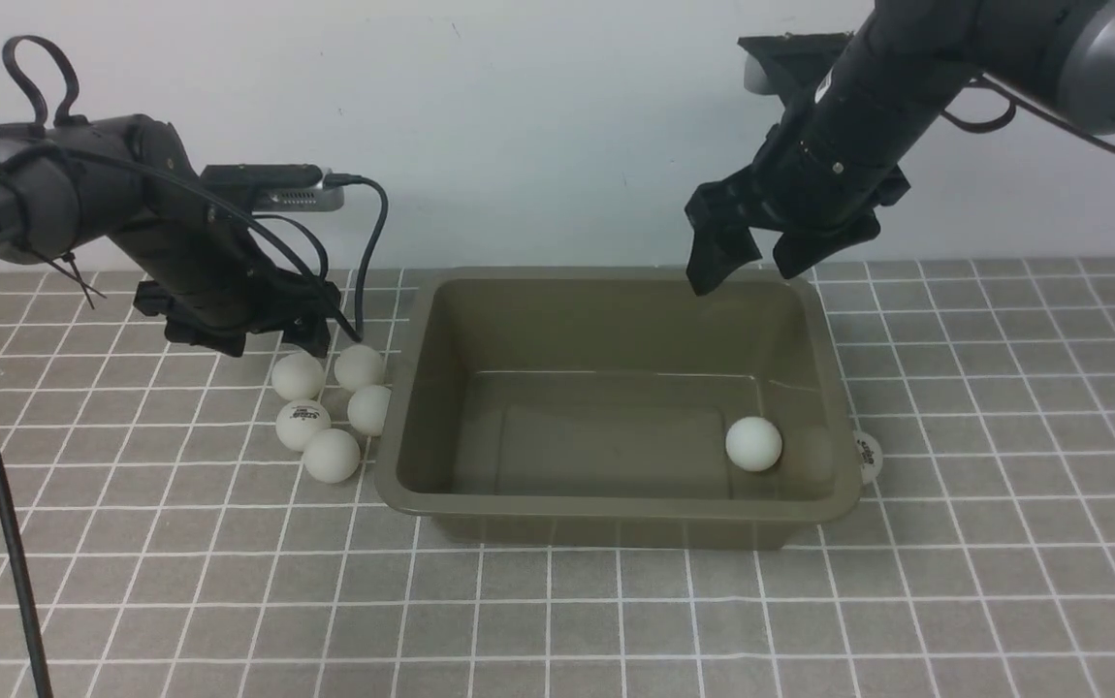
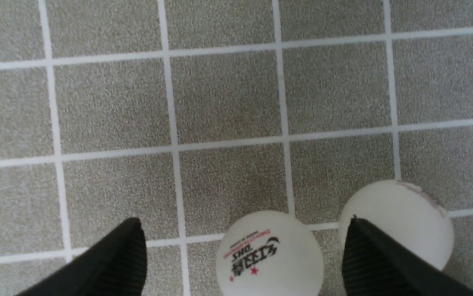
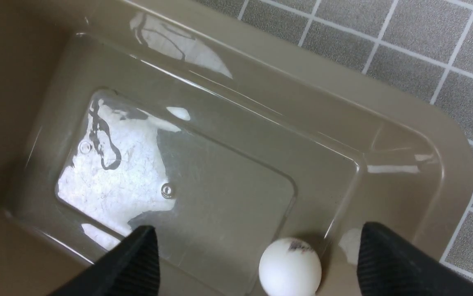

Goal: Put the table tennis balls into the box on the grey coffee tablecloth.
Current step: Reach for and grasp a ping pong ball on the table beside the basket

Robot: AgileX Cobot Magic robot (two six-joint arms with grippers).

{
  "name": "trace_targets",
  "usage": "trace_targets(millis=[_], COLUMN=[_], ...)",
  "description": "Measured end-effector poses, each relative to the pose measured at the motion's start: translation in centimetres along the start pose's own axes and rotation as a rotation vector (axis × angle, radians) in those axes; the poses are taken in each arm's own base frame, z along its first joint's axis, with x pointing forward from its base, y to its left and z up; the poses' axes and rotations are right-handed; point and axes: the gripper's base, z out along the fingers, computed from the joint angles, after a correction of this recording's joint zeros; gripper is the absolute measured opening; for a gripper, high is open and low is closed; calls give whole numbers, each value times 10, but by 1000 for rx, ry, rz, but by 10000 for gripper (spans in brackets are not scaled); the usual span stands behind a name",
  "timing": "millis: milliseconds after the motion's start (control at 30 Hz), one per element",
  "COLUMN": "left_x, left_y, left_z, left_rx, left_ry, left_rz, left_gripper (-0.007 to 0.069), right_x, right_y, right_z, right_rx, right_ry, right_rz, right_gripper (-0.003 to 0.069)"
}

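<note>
Off the 9 o'clock side of the box [image 1: 616, 506] I see five white balls [image 1: 332, 455] bunched on the grey checked tablecloth [image 1: 131, 543], several touching one another and the nearest just beside the box's left wall. My left claw [image 1: 267, 334] hangs low over the far end of that bunch, at about its 11 o'clock, jaws spread wide and gripping nothing. Through the left wrist camera a printed ball [image 2: 269, 255] lies on the cloth between the two black fingers [image 2: 117, 263] with a gap on either side, and a second ball [image 2: 401, 218] sits partly hidden behind one finger. My right claw [image 1: 753, 269] is up in the air over the box's 1 o'clock corner, jaws likewise wide apart and empty. Below it a single ball [image 1: 753, 444] rests on the box floor toward the 4 o'clock corner, near the right wall; the right wrist camera looks down on it from well above. A seventh ball [image 1: 866, 456] lies outside on the cloth at the box's 4 o'clock, tight against the right wall and half hidden by the rim. The box itself stands upright on the cloth, about the middle of my front view.
</note>
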Motion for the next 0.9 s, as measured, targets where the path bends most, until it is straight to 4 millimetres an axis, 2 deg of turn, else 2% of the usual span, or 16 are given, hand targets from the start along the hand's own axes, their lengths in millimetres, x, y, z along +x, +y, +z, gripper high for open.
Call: trace_targets(millis=[200, 300, 333, 367, 467, 500, 567, 633, 667, 733, 800, 867, 900], left_x=[2, 7, 9, 10, 13, 13, 14, 13, 12, 9, 2, -5, -7], left_y=[0, 1, 2, 2, 3, 3, 3, 3, 3, 2, 2, 3, 2], left_z=[4, 13, 17, 19, 27, 27, 28, 28, 27, 22, 5, -14, -16], left_rx=[1, 3, 3, 3, 4, 4, 3, 3, 4, 3, -2, -7, -7], left_ry=[20, 59, 71, 76, 99, 99, 100, 98, 100, 115, 142, 148, 139], left_rz=[0, -2, -3, -4, -6, -6, -6, -6, -4, 7, 25, 35, 35], left_gripper=[573, 573, 573, 573, 562, 562, 493, 447, 350, 350, 351, 351, 351], right_x=[0, 0, 1, 1, 12, 12, 29, 41, 53, 72, 94, 105, 106], right_y=[-4, 1, 4, 5, 8, 8, 3, 0, -3, -7, -14, -17, -18], right_z=[-10, -37, -52, -54, -100, -100, -117, -119, -117, -105, -81, -65, -63], right_rx=[61, 59, 54, 53, 104, 104, 197, 231, 253, 265, 279, 282, 282], right_ry=[-20, -74, -105, -110, -188, -188, -192, -170, -135, -63, 47, 95, 99], right_rz=[69, 89, 86, 85, 51, 51, 27, 20, 15, 17, 19, 24, 24], right_gripper=[580, 580, 580, 580, 580, 580, 580, 580, 578, 573, 565, 562, 562])
